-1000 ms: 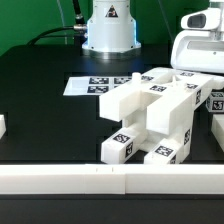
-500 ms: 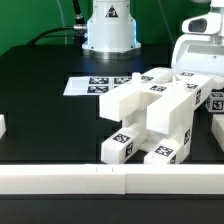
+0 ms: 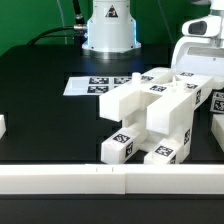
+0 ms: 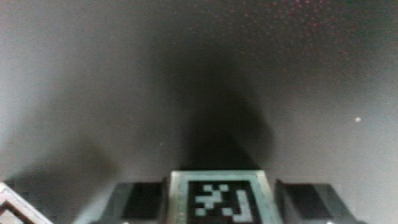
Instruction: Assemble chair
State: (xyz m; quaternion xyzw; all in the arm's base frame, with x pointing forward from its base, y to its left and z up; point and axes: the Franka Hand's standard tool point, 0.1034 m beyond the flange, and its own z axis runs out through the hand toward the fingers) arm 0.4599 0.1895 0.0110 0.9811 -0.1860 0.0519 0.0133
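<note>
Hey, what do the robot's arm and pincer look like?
The arm is glossy white and rounded, with a dark band and a triangular sticker on its base. The pincer has a white housing and dark grey fingers.

Gripper: the jaws have gone from widely spread to partly closed. In the wrist view, the two dark fingers now stand against either side of a tagged part, which sits between them.

Arm, at the exterior view's right edge: any shift of the wrist housing since the earlier pictures is too slight to confirm. The fingers are hidden in the exterior view, so the closing does not show there.
</note>
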